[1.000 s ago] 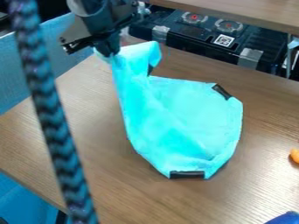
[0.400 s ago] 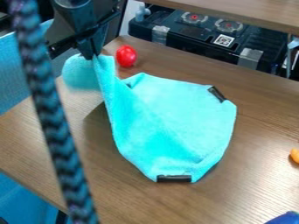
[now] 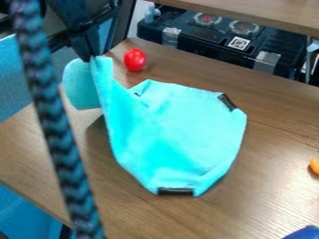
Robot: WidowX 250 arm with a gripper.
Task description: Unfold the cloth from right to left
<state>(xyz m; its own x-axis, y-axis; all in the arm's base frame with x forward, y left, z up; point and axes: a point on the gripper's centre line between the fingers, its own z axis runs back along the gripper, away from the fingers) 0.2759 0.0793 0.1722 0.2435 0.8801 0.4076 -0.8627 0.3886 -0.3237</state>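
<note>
My gripper [image 3: 91, 58] hangs at the upper left of the camera view, shut on a pinched part of the turquoise cloth [image 3: 171, 130]. From there the cloth slopes down to the right and lies on the table, with a loose flap hanging left of the fingertips. Black strips mark its right corner and its bottom corner. The raised part casts a shadow on the wood below.
A red ball-like object [image 3: 135, 59] sits on the wooden table [image 3: 280, 154] right of the gripper. An orange item [image 3: 315, 165] lies at the right edge, a blue one [image 3: 304, 233] at the lower right. A braided cord [image 3: 56, 126] crosses the left foreground.
The gripper has moved left, drawing the whole cloth a little leftward. A flap now hangs left of the fingertips, and the red object has come into sight.
</note>
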